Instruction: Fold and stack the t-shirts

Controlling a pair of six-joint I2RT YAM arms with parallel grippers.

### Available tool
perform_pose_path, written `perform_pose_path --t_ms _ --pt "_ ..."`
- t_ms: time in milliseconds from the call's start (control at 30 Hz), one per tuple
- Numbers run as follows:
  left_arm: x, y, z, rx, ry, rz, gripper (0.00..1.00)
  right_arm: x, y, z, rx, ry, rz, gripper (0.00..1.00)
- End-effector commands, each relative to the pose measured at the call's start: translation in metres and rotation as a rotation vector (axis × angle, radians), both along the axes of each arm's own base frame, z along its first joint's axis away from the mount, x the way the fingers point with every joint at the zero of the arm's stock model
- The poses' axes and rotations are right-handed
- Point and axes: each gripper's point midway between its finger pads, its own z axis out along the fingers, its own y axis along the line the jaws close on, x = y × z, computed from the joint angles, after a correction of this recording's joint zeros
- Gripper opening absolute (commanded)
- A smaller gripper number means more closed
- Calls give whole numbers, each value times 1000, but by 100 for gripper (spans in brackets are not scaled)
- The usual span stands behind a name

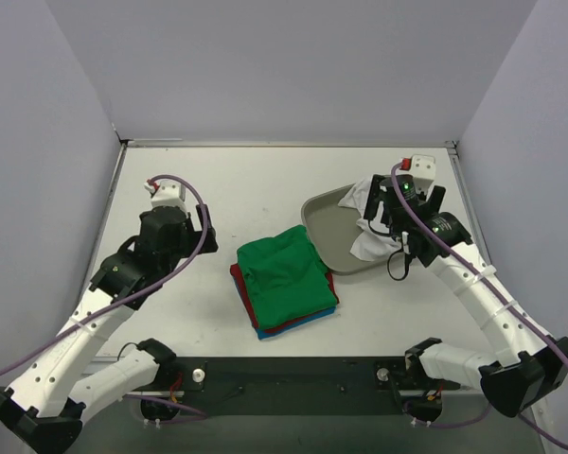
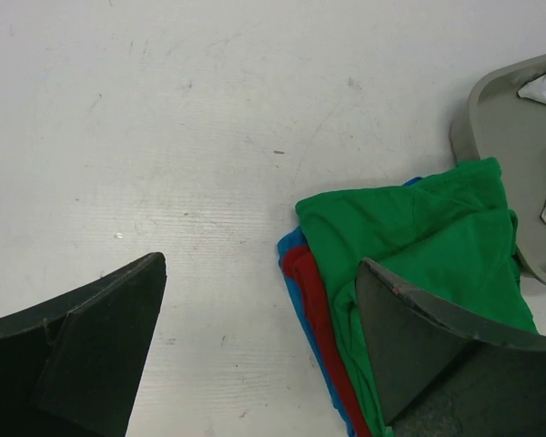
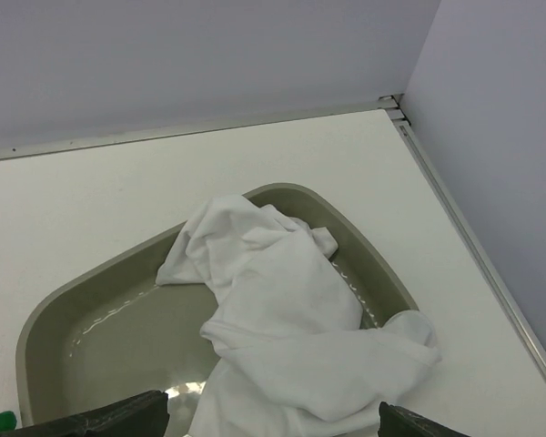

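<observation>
Left claw (image 2: 259,273) hangs wide open and empty over bare bench (image 2: 164,137). Just to its right lies the folded stack, with the green t-shirt (image 2: 419,237) on top, the red t-shirt (image 2: 309,291) beneath and the blue t-shirt (image 2: 291,248) lowest. Right claw (image 3: 264,414), fully spread and holding nothing, hovers above the crumpled white t-shirt (image 3: 273,309), which lies in the grey-beige tray (image 3: 100,319) and seemingly spills over its near rim.

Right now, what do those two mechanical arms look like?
The left arm and right arm have white links and black joints. A purple cable loops along each. Each wrist carries a white block with a red mark. The left gripper and right gripper have dark wedge-shaped fingers.
</observation>
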Motion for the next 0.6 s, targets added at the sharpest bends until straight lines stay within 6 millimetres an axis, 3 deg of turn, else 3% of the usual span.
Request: perform_pose_path --t_ms 0,100,333,433,567 --pt "6 -2 25 -21 -45 2 95 1 7 -8 -11 37 53 100" --pt "4 -10 25 -55 -50 -36 95 -3 23 -39 19 140 116 100" --pt "2 -15 24 -91 -74 -58 95 -19 36 -108 40 306 109 100" --pt "3 -15 20 -81 -63 -61 95 -30 39 -127 54 351 104 100" --pt "5 -16 14 -65 -48 -59 95 -42 44 -136 82 370 108 100"
